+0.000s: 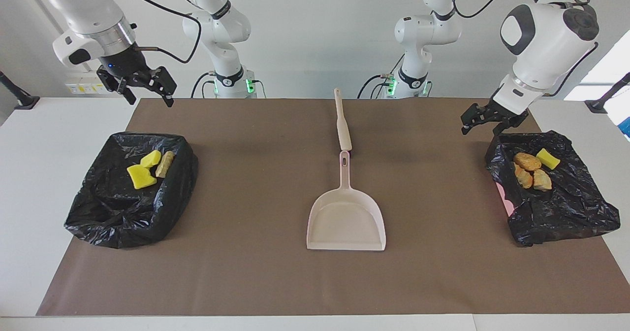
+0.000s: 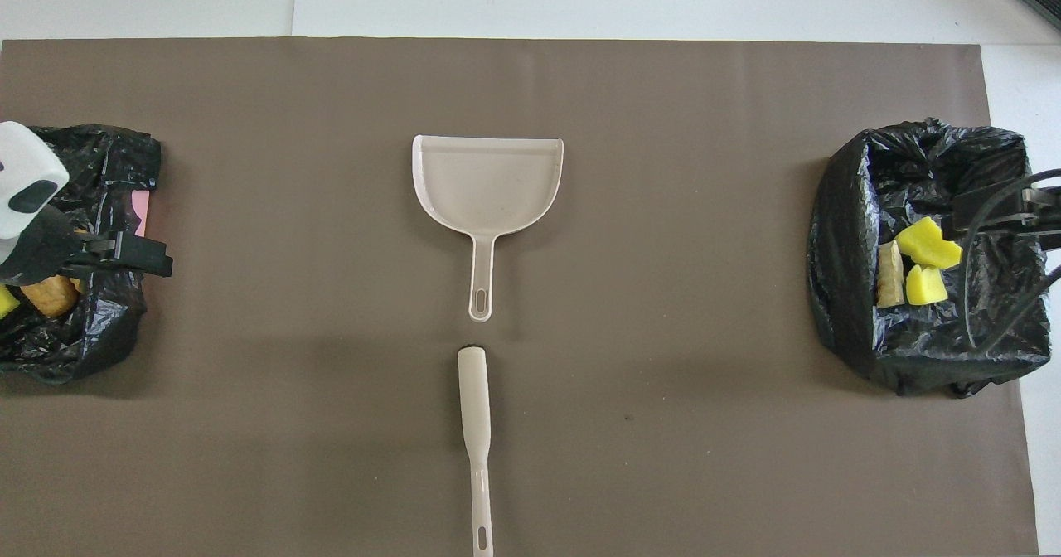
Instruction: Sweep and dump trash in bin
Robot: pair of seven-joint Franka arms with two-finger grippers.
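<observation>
Seven scraps (image 1: 534, 169) already sit in your two bag-lined bins (image 1: 581, 208), so your left gripper (image 1: 485, 123) and right gripper (image 1: 142, 87) hang wide and empty, dustpan (image 1: 346, 220) parked mid-table.

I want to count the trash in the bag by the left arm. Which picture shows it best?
The facing view: all four scraps lie in plain sight in the bag. In the overhead view the left gripper hides most of them.
</observation>
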